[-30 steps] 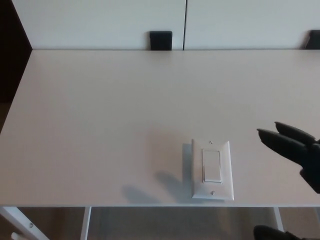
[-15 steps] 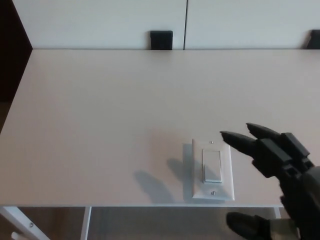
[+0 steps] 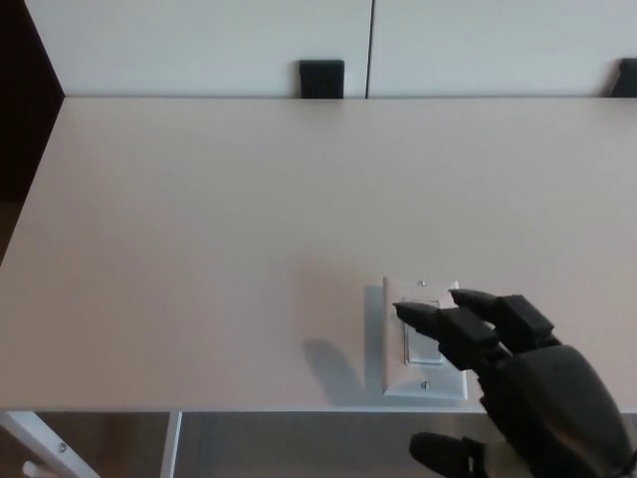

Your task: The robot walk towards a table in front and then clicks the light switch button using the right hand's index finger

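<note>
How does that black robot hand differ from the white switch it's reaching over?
The right hand is black, bulky and rounded; the light switch is white, flat and rectangular. The hand hangs over the table edge with fingers spread apart, empty; the switch lies flat on the table near its front edge. Both overlap in view: one fingertip is over the switch's rocker.
</note>
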`<state>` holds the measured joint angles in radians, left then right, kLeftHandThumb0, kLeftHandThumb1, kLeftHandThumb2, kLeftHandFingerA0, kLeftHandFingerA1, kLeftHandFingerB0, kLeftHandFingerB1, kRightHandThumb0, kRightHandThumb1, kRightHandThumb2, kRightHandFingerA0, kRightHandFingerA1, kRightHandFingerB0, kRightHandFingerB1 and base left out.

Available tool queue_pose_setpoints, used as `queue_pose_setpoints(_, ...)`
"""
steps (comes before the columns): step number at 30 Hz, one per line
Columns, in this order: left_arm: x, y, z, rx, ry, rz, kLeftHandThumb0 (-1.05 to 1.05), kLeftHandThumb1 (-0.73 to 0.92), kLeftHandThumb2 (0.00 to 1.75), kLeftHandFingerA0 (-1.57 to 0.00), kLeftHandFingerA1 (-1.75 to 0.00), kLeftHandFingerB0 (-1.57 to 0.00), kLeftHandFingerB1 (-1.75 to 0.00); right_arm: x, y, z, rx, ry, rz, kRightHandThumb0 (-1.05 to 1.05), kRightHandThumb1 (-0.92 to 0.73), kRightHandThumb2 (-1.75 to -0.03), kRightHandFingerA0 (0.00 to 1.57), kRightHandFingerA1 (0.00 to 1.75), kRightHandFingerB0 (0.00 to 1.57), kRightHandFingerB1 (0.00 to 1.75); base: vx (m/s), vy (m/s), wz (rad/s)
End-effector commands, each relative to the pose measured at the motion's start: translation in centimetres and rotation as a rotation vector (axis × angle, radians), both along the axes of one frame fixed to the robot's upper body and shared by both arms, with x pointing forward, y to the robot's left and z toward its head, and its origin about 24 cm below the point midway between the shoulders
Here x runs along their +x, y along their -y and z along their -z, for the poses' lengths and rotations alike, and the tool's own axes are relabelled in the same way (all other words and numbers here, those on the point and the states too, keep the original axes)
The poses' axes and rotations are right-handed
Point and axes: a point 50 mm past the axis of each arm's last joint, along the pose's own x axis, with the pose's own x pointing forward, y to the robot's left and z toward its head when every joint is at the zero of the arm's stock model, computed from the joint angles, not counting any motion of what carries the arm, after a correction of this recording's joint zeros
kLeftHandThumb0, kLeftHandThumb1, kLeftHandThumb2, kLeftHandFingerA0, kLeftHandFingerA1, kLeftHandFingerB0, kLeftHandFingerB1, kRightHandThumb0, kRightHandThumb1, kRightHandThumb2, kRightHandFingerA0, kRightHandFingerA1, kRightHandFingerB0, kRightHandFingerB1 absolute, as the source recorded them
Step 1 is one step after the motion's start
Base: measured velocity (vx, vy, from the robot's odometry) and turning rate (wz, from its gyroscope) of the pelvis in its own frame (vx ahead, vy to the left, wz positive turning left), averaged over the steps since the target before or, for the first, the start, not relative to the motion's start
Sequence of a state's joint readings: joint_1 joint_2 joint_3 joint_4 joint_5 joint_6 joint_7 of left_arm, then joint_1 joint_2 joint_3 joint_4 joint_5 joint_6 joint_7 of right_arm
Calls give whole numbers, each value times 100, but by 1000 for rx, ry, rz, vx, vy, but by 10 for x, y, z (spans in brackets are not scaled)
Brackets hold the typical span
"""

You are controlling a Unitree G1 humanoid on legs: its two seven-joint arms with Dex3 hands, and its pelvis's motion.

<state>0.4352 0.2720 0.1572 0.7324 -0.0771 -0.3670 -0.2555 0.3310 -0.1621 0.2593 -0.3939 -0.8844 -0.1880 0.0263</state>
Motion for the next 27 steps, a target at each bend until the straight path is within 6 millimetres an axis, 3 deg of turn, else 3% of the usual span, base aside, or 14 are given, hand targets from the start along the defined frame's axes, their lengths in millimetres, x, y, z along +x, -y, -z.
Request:
queue_pose_setpoints(1,8,-4,-8,74,-9,84,-78,49,90,-29,-120,-35,-79,4,4,34,-506,61,140,-87,-66,-101,3,47,11,43,0,0,0)
queue_pose_setpoints(2,8,-4,-8,75,-9,85,-79,49,90,-29,-121,-34,-80,4,4,35,-508,60,143,-85,-81,-65,4,49,17,31,0,0,0)
queue_pose_setpoints(3,7,-4,-7,75,-14,84,-79,50,89,-29,-120,-34,-79,2,5,37,-513,58,153,-39,-39,-101,4,55,0,49,0,0,0)
queue_pose_setpoints(5,8,-5,-7,70,-14,83,-79,49,89,-29,-121,-34,-80,3,5,39,-513,63,159,-39,-39,-102,4,55,0,49,0,0,0)
queue_pose_setpoints(6,8,-5,-7,70,-17,83,-83,50,91,-30,-120,-35,-81,3,5,39,-516,60,163,-86,-81,-65,5,50,15,33,0,0,0)
queue_pose_setpoints(7,8,-5,-7,71,-16,85,-83,50,91,-31,-121,-36,-81,3,5,39,-519,60,166,-84,-63,-100,3,50,8,44,0,0,0)
queue_pose_setpoints(8,8,-5,-7,72,-15,89,-83,50,91,-31,-121,-36,-81,3,5,39,-523,61,170,-84,-63,-100,3,50,8,44,0,0,0)
queue_pose_setpoints(9,8,-5,-7,70,-13,89,-80,49,89,-30,-122,-35,-81,3,5,40,-525,70,172,-84,-79,-64,5,50,14,33,0,0,0)
queue_pose_setpoints(10,8,-5,-6,70,-13,87,-79,48,90,-30,-121,-35,-80,2,4,40,-522,72,173,-84,-78,-64,5,50,14,33,0,0,0)
queue_pose_setpoints(11,8,-5,-6,70,-12,87,-79,48,90,-30,-122,-35,-81,2,4,40,-525,76,174,-79,-60,-99,0,50,6,45,0,0,0)
queue_pose_setpoints(27,14,-7,-7,74,-5,96,-79,48,89,-33,-120,-37,-81,2,-3,30,-536,154,201,-84,-61,-98,2,43,10,42,0,0,0)
